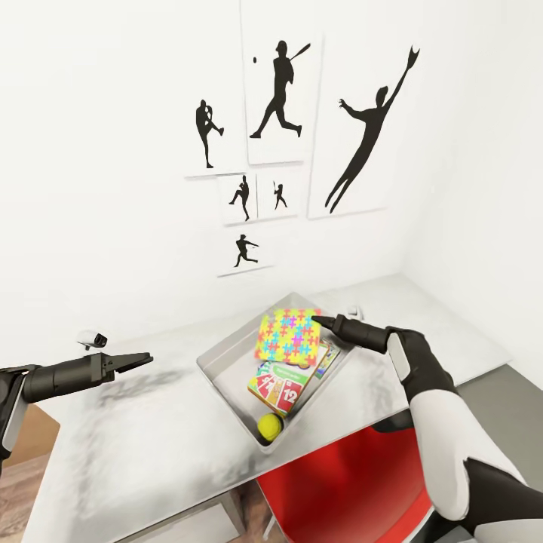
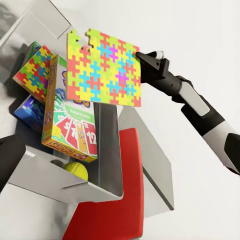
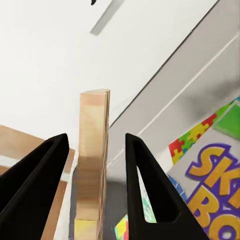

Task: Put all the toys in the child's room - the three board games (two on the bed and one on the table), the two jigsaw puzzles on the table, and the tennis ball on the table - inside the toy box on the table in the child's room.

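Right gripper [image 1: 317,320] meets the jigsaw puzzle [image 1: 287,335] at its far right edge above the toy box [image 1: 222,377]; its fingers [image 3: 142,185] stand apart around that edge.

The head camera looks forward and down from above onto a grey table [image 1: 136,422] against a white wall, with both arms reaching in. The left wrist camera looks across the table from low beside the toy box [image 2: 107,150], fairly close. The right wrist camera sits very close above the box, looking down between its own fingers. All three views share the toy box.
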Robot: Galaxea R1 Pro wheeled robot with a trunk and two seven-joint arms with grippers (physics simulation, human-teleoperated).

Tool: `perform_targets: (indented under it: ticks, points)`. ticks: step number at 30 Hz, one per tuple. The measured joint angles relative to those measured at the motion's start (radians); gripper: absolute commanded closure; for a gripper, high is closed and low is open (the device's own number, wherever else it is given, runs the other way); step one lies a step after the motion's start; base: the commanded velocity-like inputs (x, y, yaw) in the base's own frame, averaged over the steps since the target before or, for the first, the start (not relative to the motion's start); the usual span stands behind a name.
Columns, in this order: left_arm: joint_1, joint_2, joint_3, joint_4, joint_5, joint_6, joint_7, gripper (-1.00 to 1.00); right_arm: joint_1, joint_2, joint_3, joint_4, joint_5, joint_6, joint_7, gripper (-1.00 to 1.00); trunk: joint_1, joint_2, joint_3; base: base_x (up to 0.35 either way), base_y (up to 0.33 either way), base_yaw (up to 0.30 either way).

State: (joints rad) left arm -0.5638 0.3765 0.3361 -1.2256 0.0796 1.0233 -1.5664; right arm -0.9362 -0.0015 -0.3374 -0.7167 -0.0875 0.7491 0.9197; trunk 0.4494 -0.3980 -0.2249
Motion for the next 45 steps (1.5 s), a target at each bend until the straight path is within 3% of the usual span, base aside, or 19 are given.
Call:
perform_targets:
  ticks: [9, 26, 27, 45]
  points:
    - [0.0, 0.0, 0.0, 0.0, 0.001, 0.0, 0.0, -1.0, 0.0, -0.006, -0.001, 0.049, -0.002, -0.072, -0.004, 1.0, 0.0, 0.0, 0.0, 0.0, 0.0, 0.0]
    - [0.0, 0.0, 0.0, 0.0, 0.001, 0.0, 0.0, -1.0, 0.0, -0.006, -0.002, 0.051, -0.003, -0.077, -0.003, 1.0, 0.0, 0.0, 0.0, 0.0, 0.0, 0.0]
    - [0.0, 0.0, 0.0, 0.0, 0.0, 0.0, 0.0, -1.0, 0.0, -0.006, -0.002, 0.051, -0.003, -0.077, -0.004, -1.0, 0.0, 0.0, 0.0, 0.0, 0.0, 0.0]
    - [0.0, 0.0, 0.0, 0.0, 0.0, 0.0, 0.0, -1.0, 0.0, -0.009, -0.003, 0.051, -0.001, -0.076, -0.004, -1.0, 0.0, 0.0, 0.0, 0.0, 0.0, 0.0]
